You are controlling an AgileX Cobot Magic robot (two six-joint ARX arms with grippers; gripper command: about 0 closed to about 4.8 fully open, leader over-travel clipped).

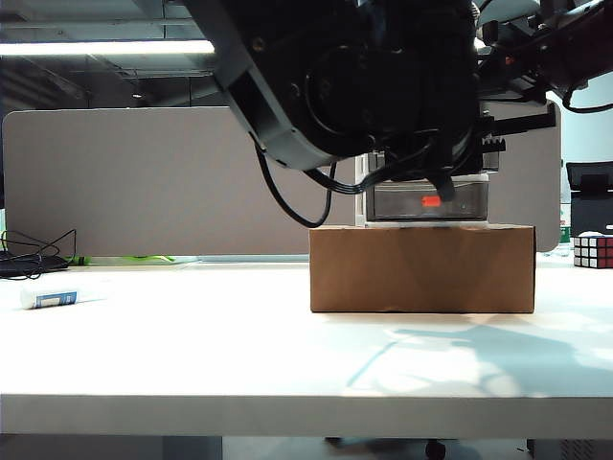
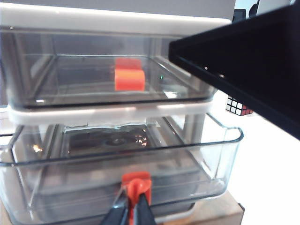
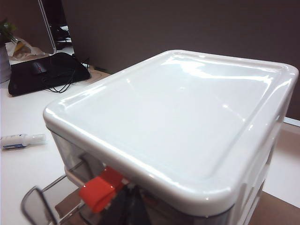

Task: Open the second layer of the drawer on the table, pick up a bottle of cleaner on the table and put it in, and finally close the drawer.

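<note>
Left gripper (image 2: 132,211) sat closest, my fingers pinched on the orange-red tab (image 2: 137,182) of the second layer (image 2: 117,164), which was pulled out, smoky and see-through. Table (image 1: 287,355) was plain white. Cardboard box (image 1: 421,268) carried the drawer (image 3: 187,126), white-framed. Right gripper hovered over that lid, shut on nothing. Bottle of cleaner (image 1: 48,299), white with blue label, lay flat far left.
</note>
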